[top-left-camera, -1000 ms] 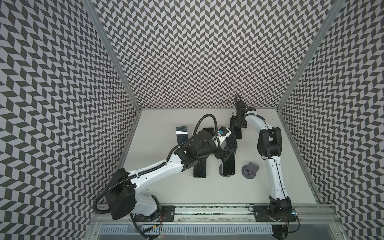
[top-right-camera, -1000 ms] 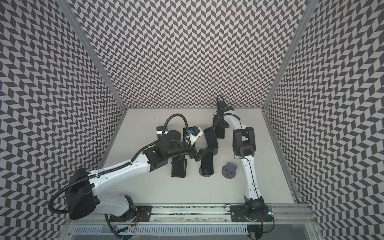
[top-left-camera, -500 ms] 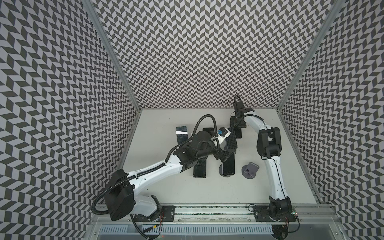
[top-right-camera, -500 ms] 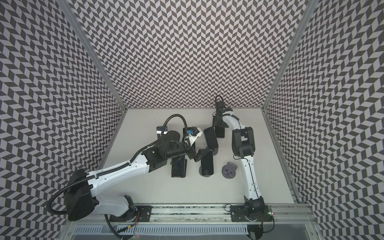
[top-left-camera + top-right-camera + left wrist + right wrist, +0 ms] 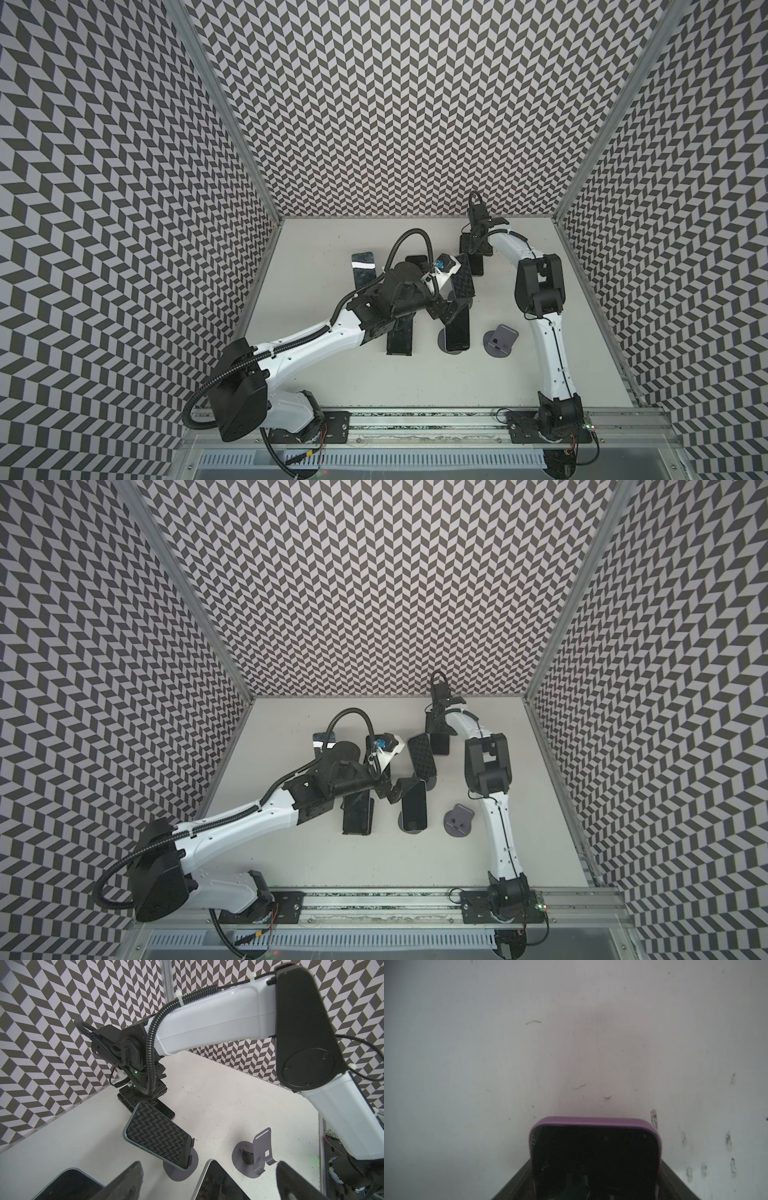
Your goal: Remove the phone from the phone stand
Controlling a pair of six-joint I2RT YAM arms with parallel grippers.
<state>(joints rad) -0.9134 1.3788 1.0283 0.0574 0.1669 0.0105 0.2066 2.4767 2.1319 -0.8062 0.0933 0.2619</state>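
Starkly, chevron walls (image 5: 374, 104) ring white tabletop (image 5: 353, 374).

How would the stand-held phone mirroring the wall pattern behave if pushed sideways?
The phone is probably rigid and slippery: its glass mirrors the wall. Perched tilted on a stand with a small round base, both may tip.

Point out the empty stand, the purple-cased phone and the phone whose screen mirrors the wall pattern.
empty stand (image 5: 261, 1147): left wrist view, on its upright back plate.
purple phone (image 5: 595, 1155): right wrist view, on its dark screen.
mirroring phone (image 5: 156, 1133): left wrist view, on the middle of its screen.
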